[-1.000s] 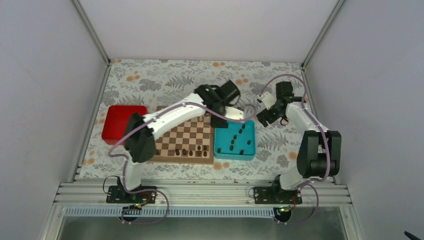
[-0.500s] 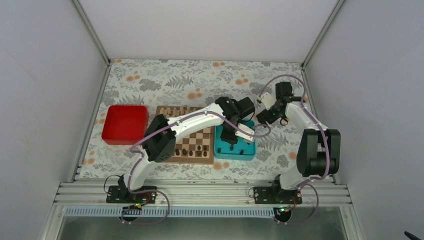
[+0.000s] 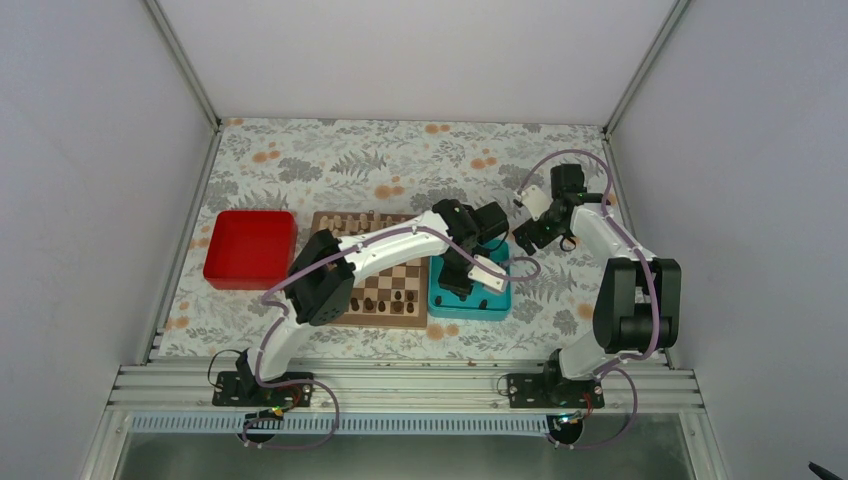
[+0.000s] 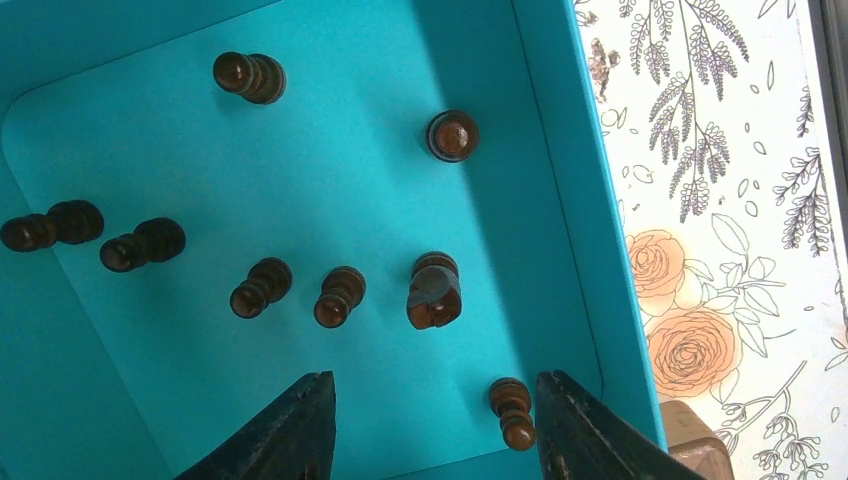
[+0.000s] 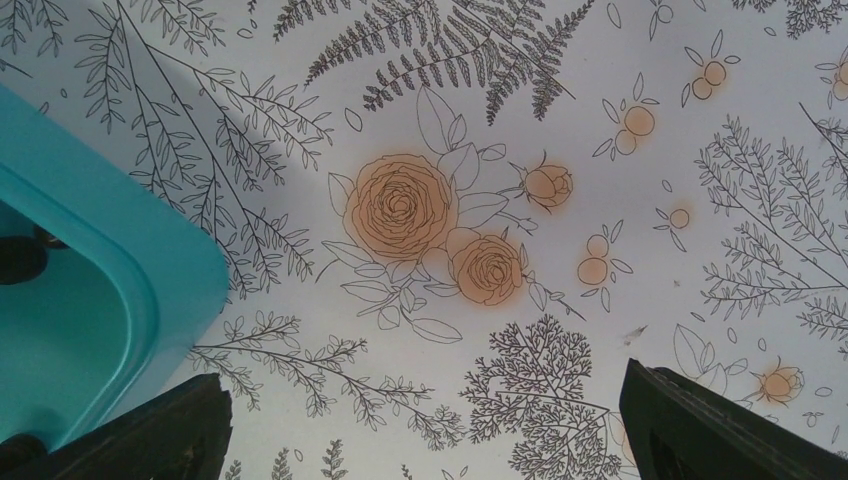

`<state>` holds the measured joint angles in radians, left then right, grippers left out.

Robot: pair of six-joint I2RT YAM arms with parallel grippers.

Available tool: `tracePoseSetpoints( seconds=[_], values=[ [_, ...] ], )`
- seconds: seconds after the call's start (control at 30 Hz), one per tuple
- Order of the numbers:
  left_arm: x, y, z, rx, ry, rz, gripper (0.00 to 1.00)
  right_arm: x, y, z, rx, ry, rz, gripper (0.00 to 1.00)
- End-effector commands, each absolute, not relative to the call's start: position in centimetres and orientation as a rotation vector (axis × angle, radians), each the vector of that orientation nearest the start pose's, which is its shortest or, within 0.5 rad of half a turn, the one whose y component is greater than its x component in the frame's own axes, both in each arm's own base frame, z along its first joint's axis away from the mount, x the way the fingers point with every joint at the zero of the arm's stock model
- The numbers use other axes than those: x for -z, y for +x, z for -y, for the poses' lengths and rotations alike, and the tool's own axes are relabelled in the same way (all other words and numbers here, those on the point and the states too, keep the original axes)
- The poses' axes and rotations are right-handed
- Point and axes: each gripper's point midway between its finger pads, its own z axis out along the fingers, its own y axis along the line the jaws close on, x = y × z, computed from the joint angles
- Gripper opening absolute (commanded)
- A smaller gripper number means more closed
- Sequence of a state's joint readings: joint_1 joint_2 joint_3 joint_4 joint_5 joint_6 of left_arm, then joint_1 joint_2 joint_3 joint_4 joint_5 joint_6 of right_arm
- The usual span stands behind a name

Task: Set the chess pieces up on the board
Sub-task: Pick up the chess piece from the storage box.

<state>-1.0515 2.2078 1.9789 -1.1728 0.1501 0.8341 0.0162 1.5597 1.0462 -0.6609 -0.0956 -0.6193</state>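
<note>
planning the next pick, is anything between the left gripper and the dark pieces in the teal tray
Nothing visible. The left gripper hangs open over the teal tray, and the knight sits uncovered just ahead of its jaws. One pawn lies close beside one finger.

My table: board in the middle, a tray on each side.
The board [image 3: 388, 280] lies between the left tray [image 3: 250, 250] and the right tray [image 3: 470, 311]. Chess pieces [image 4: 434, 292] lie scattered in the right tray, and others stand on the board's near rows. My left gripper [image 4: 432, 400] hangs over that tray, my right gripper [image 5: 425, 420] over the tablecloth [image 5: 620, 200] off its far right corner.
</note>
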Motion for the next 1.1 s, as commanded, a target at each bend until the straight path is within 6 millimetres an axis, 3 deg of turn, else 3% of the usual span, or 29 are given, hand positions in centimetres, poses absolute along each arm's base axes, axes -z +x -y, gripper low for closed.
tracePoseSetpoints(
  seconds=[0.0,0.6,1.07],
  values=[
    [-7.8,20.4,42.0,-0.282,-2.677,1.848,0.5,-7.8,35.1,-2.1,0.022,-0.889,-2.601,1.0],
    [-6.0,20.8,43.1,-0.298,-2.709,1.777,0.49,-7.1,35.0,-1.9,0.021,-0.893,-2.62,1.0],
    [-6.0,20.1,43.3,-0.338,-2.699,1.748,0.45,-7.0,34.8,-2.0,0.014,-0.9,-2.622,1.0]
  ],
)
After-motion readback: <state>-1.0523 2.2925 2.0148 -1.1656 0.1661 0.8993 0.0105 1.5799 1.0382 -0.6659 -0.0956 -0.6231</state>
